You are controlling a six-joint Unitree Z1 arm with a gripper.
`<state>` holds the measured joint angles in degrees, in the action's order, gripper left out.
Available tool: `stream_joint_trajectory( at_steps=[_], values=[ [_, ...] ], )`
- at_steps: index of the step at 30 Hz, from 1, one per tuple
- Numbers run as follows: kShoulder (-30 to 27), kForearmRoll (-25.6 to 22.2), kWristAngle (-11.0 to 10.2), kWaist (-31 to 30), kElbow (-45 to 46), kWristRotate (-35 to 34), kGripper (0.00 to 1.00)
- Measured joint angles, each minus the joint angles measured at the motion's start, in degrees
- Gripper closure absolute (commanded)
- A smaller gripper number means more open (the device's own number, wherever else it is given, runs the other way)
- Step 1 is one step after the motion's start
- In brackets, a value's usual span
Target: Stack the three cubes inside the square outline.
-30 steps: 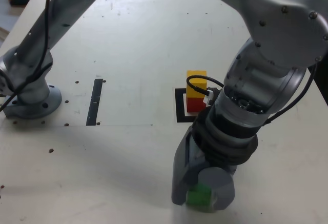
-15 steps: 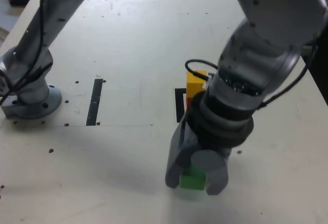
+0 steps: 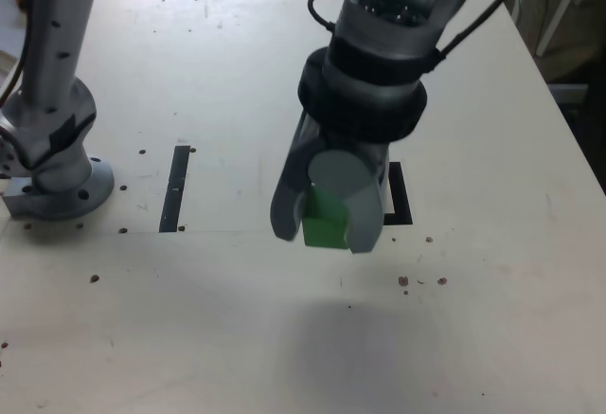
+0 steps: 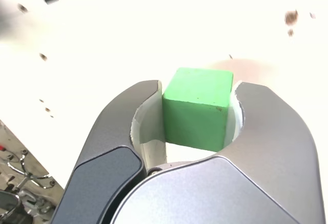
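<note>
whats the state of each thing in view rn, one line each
green cube: clamped between the jaws, up off the table
jaws: shut on the green cube
black outline: flat on the table, partly hidden behind the arm
black strip: lying flat on the table

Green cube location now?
Exterior view: green cube clamped between the jaws, just left of the black outline's visible edge, right of the black strip.
</note>
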<state>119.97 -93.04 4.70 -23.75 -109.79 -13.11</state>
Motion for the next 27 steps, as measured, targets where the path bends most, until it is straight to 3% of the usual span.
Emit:
stream_joint_trajectory(
  at_steps=[6, 15, 27],
  values=[
    [-3.77, -0.01, -0.47, 7.5, 2.72, 6.09, 0.75],
    [-5.03, -0.03, -1.45, 17.51, 3.84, 13.14, 0.75],
    [-1.99, -0.03, -3.37, 22.57, 2.14, 18.43, 0.74]
  ],
)
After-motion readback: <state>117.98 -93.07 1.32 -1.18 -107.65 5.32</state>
